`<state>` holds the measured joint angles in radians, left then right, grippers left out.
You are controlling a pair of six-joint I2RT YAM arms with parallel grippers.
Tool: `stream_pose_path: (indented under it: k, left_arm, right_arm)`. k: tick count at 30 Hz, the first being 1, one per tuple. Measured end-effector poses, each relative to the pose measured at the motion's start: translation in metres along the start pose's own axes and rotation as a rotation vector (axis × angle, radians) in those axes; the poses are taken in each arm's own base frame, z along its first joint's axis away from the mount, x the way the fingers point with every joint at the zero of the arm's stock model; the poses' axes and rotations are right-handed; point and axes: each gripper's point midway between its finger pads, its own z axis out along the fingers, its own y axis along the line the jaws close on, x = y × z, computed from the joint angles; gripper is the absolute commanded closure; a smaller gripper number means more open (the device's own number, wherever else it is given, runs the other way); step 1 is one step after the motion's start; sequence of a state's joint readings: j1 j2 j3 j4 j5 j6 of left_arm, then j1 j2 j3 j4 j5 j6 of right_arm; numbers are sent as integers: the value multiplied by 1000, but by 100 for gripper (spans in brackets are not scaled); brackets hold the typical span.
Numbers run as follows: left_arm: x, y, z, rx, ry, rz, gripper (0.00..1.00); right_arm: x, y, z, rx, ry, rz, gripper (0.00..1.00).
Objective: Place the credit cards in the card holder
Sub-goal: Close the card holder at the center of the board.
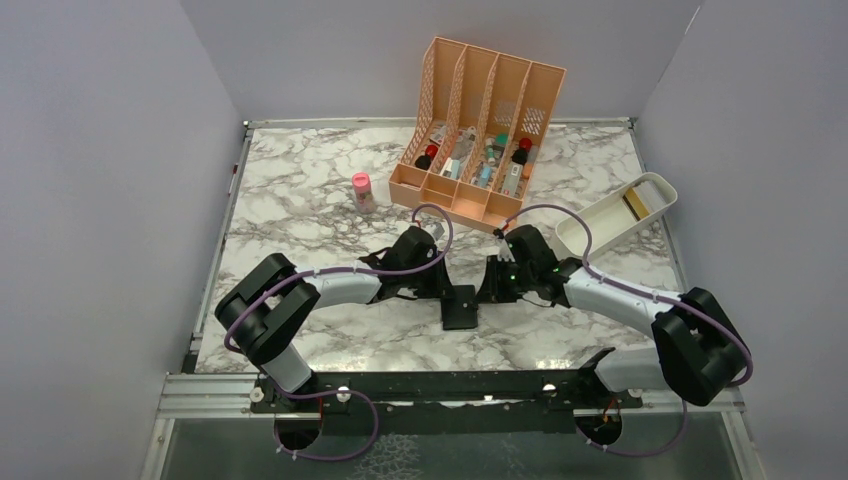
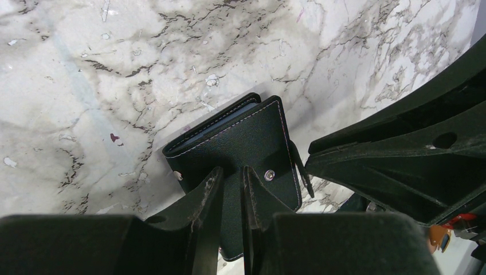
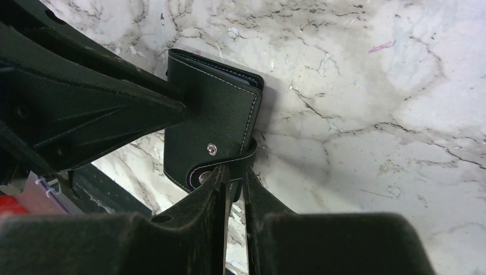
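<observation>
Wallet lay closed, near centre of table. Left gripper clenched on its body, apparently to steady it. Right gripper reached for the snap strap, likely to open it. Gold card sat in tray, far right.

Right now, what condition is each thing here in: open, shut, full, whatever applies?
card holder: folded shut, snap strap undone.
left gripper: shut, tips resting on the card holder's cover.
right gripper: slightly open at the card holder's strap.
white tray: holds one gold card.
orange organiser: upright, small items in its slots.
pink bottle: standing upright.
</observation>
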<state>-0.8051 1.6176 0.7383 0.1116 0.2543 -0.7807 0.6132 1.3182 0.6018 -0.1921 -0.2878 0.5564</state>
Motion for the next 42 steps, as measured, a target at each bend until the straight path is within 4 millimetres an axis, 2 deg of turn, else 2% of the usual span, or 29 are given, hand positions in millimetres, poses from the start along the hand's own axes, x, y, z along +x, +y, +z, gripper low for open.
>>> stream_pose_path:
  k: [24, 42]
  left_arm:
    - [0, 0, 0, 1, -1, 0, 79]
    - [0, 0, 0, 1, -1, 0, 80]
  right_arm:
    - [7, 11, 2, -57, 42, -14, 81]
    - [13, 16, 11, -66, 76, -27, 81]
